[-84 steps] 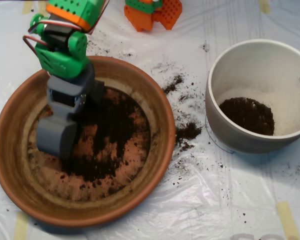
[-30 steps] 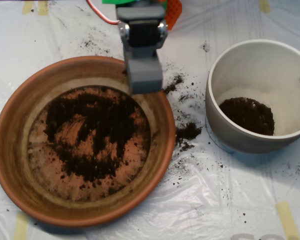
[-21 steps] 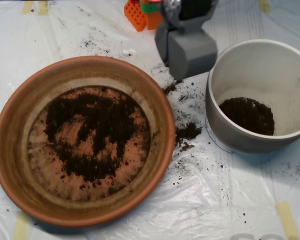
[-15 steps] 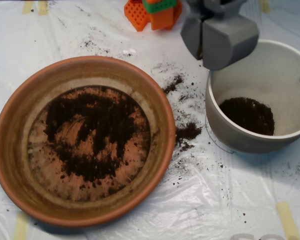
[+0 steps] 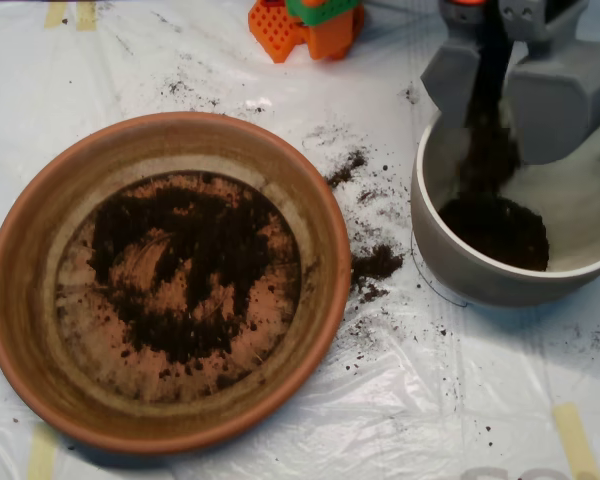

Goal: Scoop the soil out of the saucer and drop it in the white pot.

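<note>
My tabletop [image 5: 280, 440] is covered in clear plastic sheeting, taped at the edges and speckled with spilled crumbs. At the top right I have the end effector [image 5: 495, 85] hanging over the white pot [image 5: 450, 255], its two grey shells spread apart with a dark column of soil [image 5: 490, 150] falling out of the gap between them. Directly beneath the end effector, a mound of soil sits on the pot's floor, so I judge this dump is landing where it should.

Well off to the lower left of the end effector lies the saucer [image 5: 20, 300]. Its floor carries a broad, thin, patchy layer of dark soil with bare terracotta showing through in smears, so I reckon a good deal is left to lift out, and it is spread shallow enough that each pass may gather little.

Between the saucer and the pot, just left of and below the end effector, a small clump and a scatter of loose soil [image 5: 375, 263] lie on the sheeting. That is lost material unless I sweep it up.

Left of the end effector, an orange and green block [image 5: 310, 25] stands at the top edge.
</note>
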You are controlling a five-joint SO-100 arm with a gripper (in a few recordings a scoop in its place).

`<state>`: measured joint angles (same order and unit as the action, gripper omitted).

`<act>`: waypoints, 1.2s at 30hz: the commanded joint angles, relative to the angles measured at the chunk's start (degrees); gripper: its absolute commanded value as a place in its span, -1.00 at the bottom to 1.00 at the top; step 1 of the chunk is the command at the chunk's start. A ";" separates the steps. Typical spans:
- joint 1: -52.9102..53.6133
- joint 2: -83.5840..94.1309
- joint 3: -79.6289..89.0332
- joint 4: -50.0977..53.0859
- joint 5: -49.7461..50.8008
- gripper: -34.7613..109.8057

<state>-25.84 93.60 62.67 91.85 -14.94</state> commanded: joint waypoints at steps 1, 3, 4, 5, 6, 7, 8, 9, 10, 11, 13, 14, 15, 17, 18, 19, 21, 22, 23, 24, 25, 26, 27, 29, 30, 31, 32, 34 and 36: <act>-0.88 2.72 -2.55 0.09 -0.26 -0.12; -0.88 3.08 -1.49 -0.18 -0.18 -0.11; -0.97 3.34 -0.79 -0.53 -0.26 -0.09; -1.05 3.60 -0.18 -0.70 -0.26 -0.07; -1.14 3.78 0.26 -0.88 -0.26 -0.04; -1.14 3.87 0.35 -0.88 -0.26 -0.03; -1.23 3.87 0.44 -0.88 -0.35 -0.03; -1.23 4.04 0.79 -0.88 -0.35 -0.03; -1.23 4.31 1.14 -1.14 -0.35 -0.03; -1.23 4.39 1.32 -1.14 -0.44 -0.03; -1.23 4.39 1.58 -1.14 -0.53 -0.03; -1.23 4.39 1.76 -1.14 -0.62 -0.03; -1.23 4.48 1.85 -1.14 -0.53 -0.03; -1.23 4.75 2.20 -1.32 -0.53 -0.03; -1.23 4.92 2.37 -1.49 -0.35 -0.03; -1.14 5.10 2.55 -1.58 -0.26 -0.03; -0.70 5.54 2.37 -1.76 0.35 -0.04; -0.18 5.80 2.11 -1.85 0.97 -0.03; 0.53 6.50 2.11 -2.20 1.58 -0.03; 1.58 7.12 1.85 -2.55 2.72 -0.02; 2.90 7.65 1.32 -2.72 3.87 -0.02; 4.57 8.26 1.05 -2.99 4.92 -0.01; 6.42 8.88 0.70 -3.25 6.06 -0.01; 10.37 9.40 0.00 -3.43 7.82 0.00; 12.30 9.40 -0.35 -3.34 8.53 0.00; 14.50 9.58 -0.53 -3.25 9.14 0.01; 16.44 9.58 -0.53 -2.99 9.49 0.01; 20.74 10.46 1.14 -3.34 10.20 0.02; 24.96 11.34 4.39 -4.57 9.84 0.03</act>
<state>-5.89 98.70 66.45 88.68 -4.83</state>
